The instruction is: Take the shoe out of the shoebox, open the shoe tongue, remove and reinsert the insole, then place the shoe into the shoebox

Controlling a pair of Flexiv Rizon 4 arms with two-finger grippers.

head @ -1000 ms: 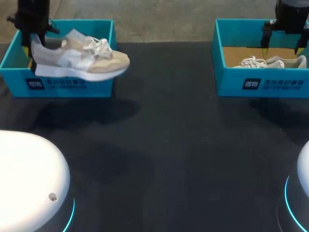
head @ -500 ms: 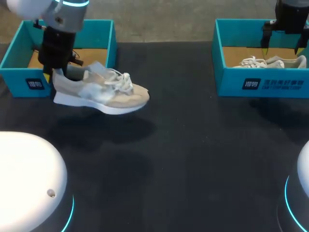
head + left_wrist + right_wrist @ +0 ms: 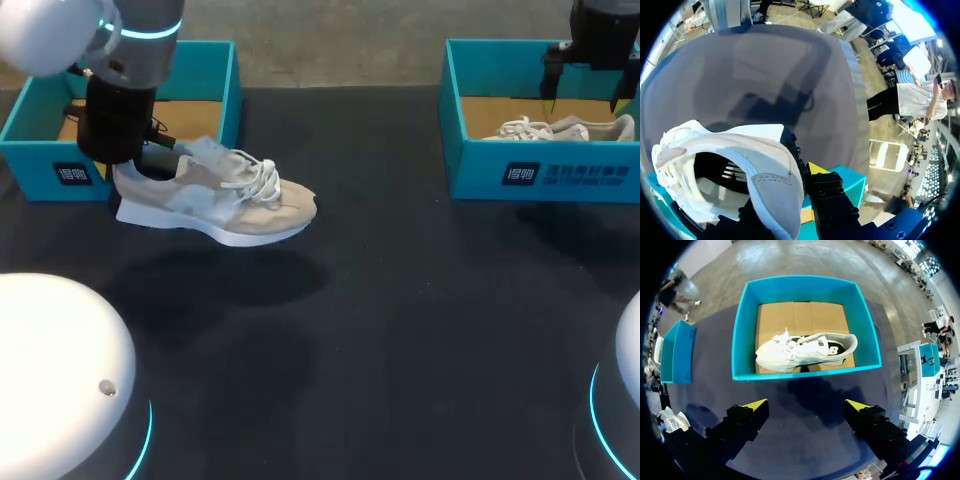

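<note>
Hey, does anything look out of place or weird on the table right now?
Nothing stands out. The left gripper holds one shoe by its heel above the table, in front of the left shoebox. The other shoe lies in the right shoebox below the open right gripper. No spill or damage shows.

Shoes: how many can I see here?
2. A beige-and-white sneaker hangs by its heel from the left gripper, over the black table beside the left teal shoebox. A white sneaker lies inside the right teal shoebox. The arm hides part of the left box.

Beige-white shoe (image 3: 215,195) aloft, level, before left teal shoebox (image 3: 40,165); white shoe (image 3: 560,128) inside right shoebox (image 3: 480,175).
</note>
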